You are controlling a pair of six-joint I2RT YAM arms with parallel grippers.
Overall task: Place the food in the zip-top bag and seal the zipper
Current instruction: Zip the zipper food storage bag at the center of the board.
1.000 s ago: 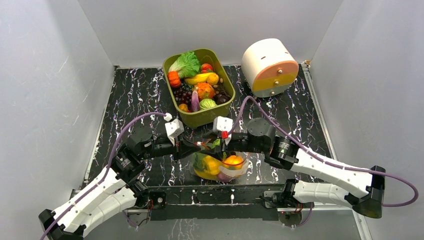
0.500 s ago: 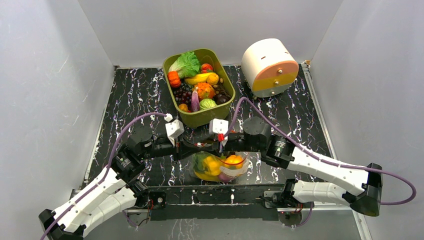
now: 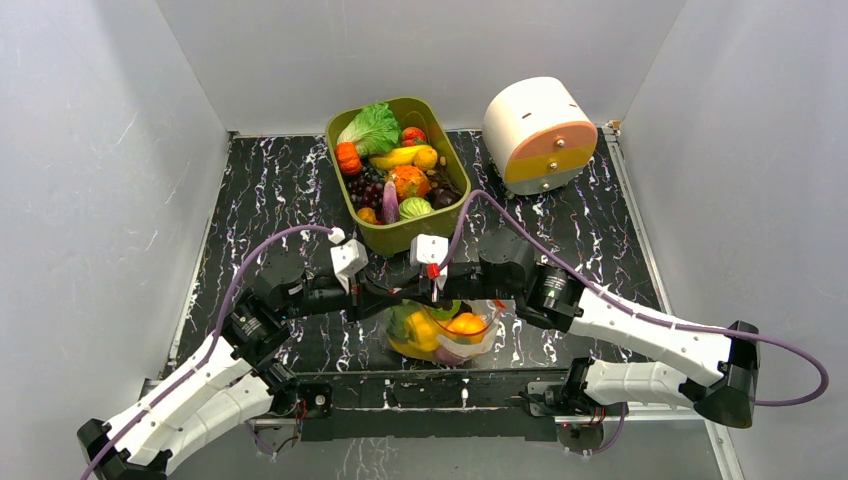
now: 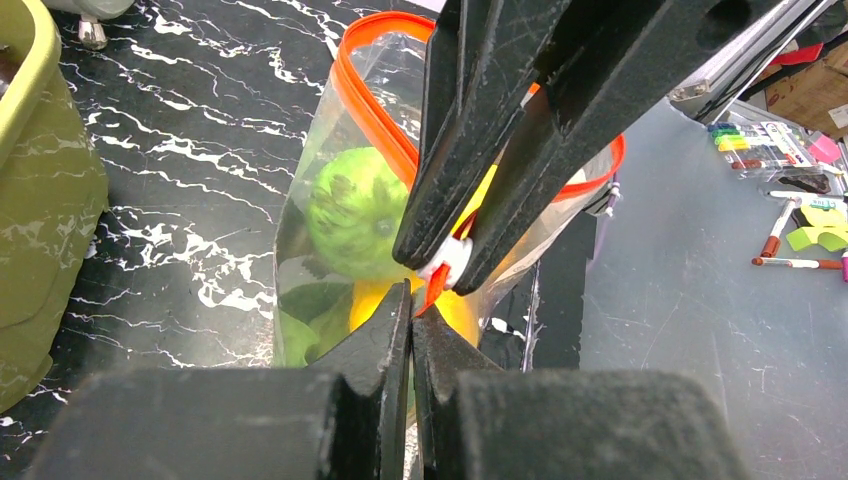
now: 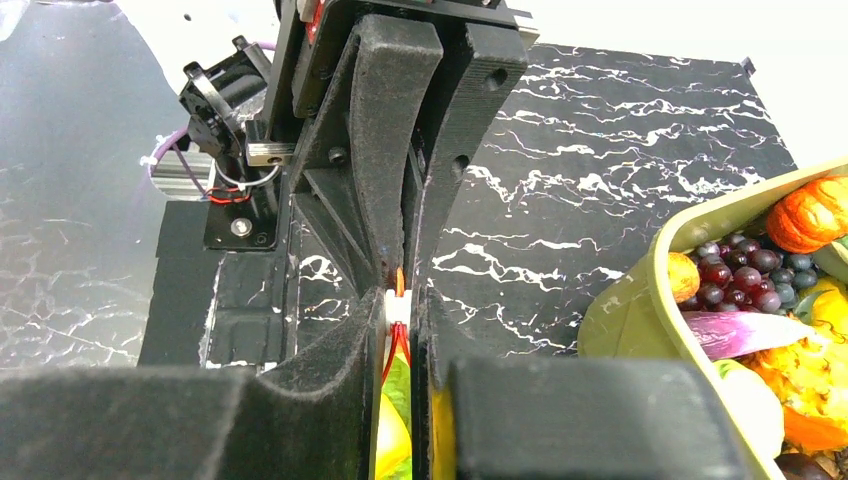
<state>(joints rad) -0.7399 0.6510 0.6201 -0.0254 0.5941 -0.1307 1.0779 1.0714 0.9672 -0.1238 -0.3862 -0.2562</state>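
The zip-top bag (image 3: 478, 342) lies at the near middle of the table, holding food: a yellow pepper (image 3: 420, 332), an orange piece (image 3: 466, 323) and a green fruit (image 4: 350, 210). Its red-orange zipper (image 4: 372, 105) curves in an open loop in the left wrist view. My left gripper (image 3: 388, 296) (image 4: 412, 305) is shut on the strip's end at the bag's left corner. My right gripper (image 3: 412, 291) (image 5: 403, 300) is shut on the white slider (image 4: 452, 258) (image 5: 397, 308), fingertip to fingertip with the left. The strip's two sides part behind the slider.
An olive-green tub (image 3: 408, 236) (image 5: 640, 300) full of more toy food stands just behind the grippers. A white round drum with an orange face (image 3: 540, 130) sits at the back right. The table's near edge lies just below the bag.
My right gripper has closed on the slider, beside the left gripper. The left arm has stayed still.
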